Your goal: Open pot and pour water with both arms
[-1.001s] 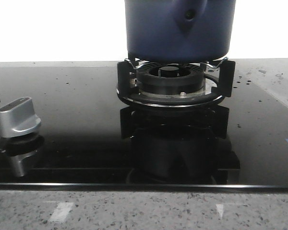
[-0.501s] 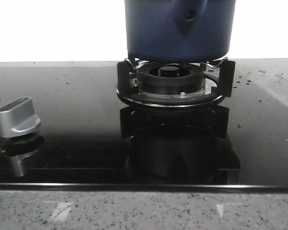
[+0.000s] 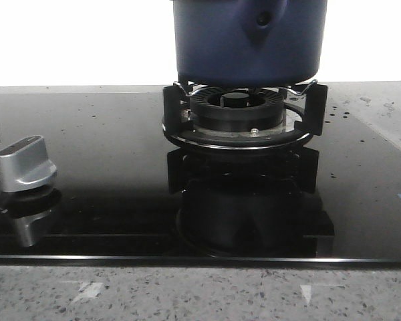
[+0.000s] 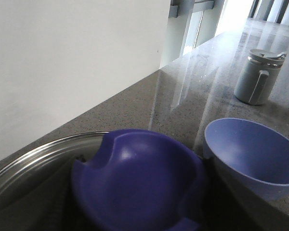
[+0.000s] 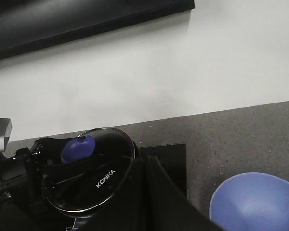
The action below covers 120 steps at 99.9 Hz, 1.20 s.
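Observation:
The navy-blue pot (image 3: 247,40) stands on the burner ring (image 3: 237,117), its handle mount (image 3: 262,20) facing me; its top is cut off in the front view. A glass lid (image 5: 106,183) with a metal rim (image 4: 33,159) bears a blue knob (image 4: 139,183). My left gripper (image 4: 139,214) is down on that knob, which fills the space between its dark fingers. From the right wrist the same knob (image 5: 77,148) shows with black fingers on either side. My right gripper (image 5: 149,202) is a dark wedge beside the lid; its jaws are lost in shadow.
A light blue bowl (image 4: 253,154) sits on the grey stone counter close to the lid, also seen as the bowl (image 5: 255,202) from the right wrist. A grey lidded container (image 4: 257,77) stands farther off. A silver stove dial (image 3: 25,164) is at the cooktop's left.

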### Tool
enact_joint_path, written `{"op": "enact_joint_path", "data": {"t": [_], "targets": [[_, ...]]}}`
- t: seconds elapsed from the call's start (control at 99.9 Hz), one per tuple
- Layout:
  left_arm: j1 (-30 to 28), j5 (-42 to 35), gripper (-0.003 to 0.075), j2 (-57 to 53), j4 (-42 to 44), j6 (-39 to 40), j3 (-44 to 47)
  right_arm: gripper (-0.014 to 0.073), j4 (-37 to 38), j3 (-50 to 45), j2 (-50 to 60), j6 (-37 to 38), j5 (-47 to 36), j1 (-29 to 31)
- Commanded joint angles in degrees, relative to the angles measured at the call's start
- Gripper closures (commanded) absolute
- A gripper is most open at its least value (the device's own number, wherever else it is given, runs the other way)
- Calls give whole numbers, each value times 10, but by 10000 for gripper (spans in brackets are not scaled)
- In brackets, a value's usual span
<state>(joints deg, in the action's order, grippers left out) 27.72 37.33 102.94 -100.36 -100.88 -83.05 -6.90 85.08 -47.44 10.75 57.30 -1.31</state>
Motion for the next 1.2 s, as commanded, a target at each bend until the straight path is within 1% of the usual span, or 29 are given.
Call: {"op": "enact_joint_path", "data": {"t": [0.0, 0.12, 0.501, 0.551, 0.671, 0.741, 1.061, 1.192], "targets": [[5, 29, 405, -21, -57, -16, -20, 662, 0, 14, 1, -7, -42, -1], [6, 44, 405, -14, -69, -46, -20, 662, 0, 14, 1, -7, -42, -1], [6, 63, 400, -14, -69, -46, -20, 662, 0, 14, 1, -7, -45, -1], [6, 70, 374, -14, -69, -46, -20, 662, 0, 14, 1, -7, -46, -1], [6, 78, 223, -14, -69, -47, -21, 662, 0, 14, 1, -7, -46, -1], [5, 83, 176, -14, -69, -47, -22, 662, 0, 14, 1, -7, -46, -1], [4, 84, 173, -43, -69, -47, -49, 663, 0, 14, 1, -7, -46, -1], [-9, 84, 174, -56, -69, -38, -49, 663, 0, 14, 1, -7, -46, -1]]}}
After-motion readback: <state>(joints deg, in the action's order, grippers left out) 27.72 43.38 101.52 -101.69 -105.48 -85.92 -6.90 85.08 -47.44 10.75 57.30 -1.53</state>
